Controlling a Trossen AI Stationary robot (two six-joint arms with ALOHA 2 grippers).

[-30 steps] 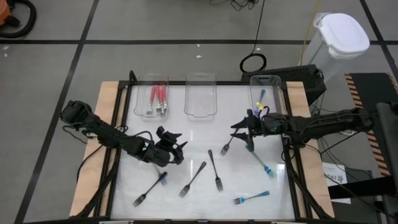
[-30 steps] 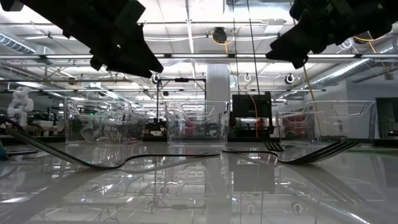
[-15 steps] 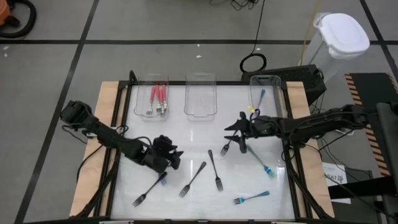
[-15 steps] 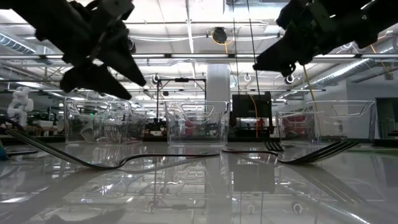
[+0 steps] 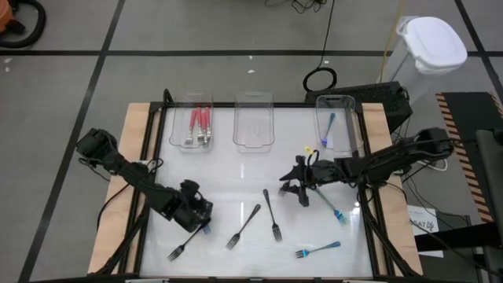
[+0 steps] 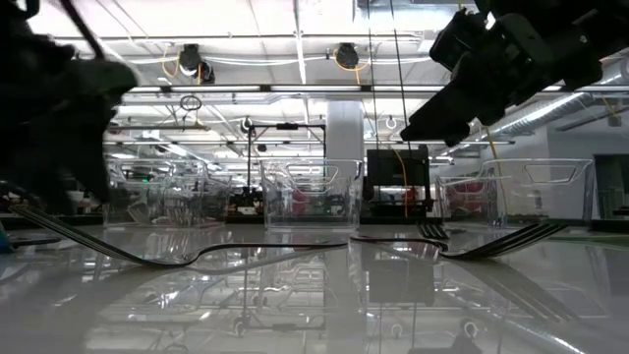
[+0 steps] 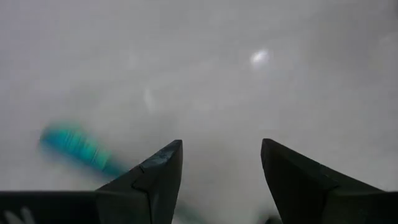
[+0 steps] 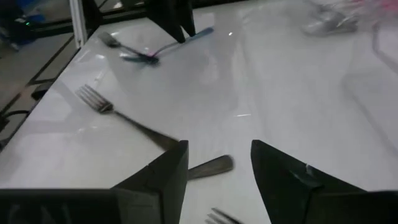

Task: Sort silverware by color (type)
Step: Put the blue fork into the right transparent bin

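Several forks lie flat on the white table. My left gripper (image 5: 201, 222) stands open, pointing steeply down over the handle end of a blue-handled fork (image 5: 189, 240); that handle (image 7: 78, 146) shows beside its fingers, apart from them. My right gripper (image 5: 289, 189) hangs open just above a small dark fork (image 5: 284, 187). Past its fingers (image 8: 217, 144) lies a dark-handled fork (image 8: 124, 118). Another dark fork (image 5: 244, 226) and two teal-handled forks (image 5: 330, 206) (image 5: 318, 250) lie nearby. Red-handled forks (image 5: 198, 124) lie in the left tray, and one blue fork (image 5: 330, 126) in the right tray.
Three clear plastic trays stand along the far edge: left (image 5: 174, 130), middle (image 5: 253, 134) and right (image 5: 350, 126). A black frame (image 5: 369, 212) borders the white surface. Off the table at the far right stands a white bin (image 5: 428, 47).
My left gripper has gone toward the near edge and down to the blue-handled fork, rolling and tipping to point steeply downward. My right gripper has gone toward the table's left and near edges and sunk over the small dark fork. No fork has moved.
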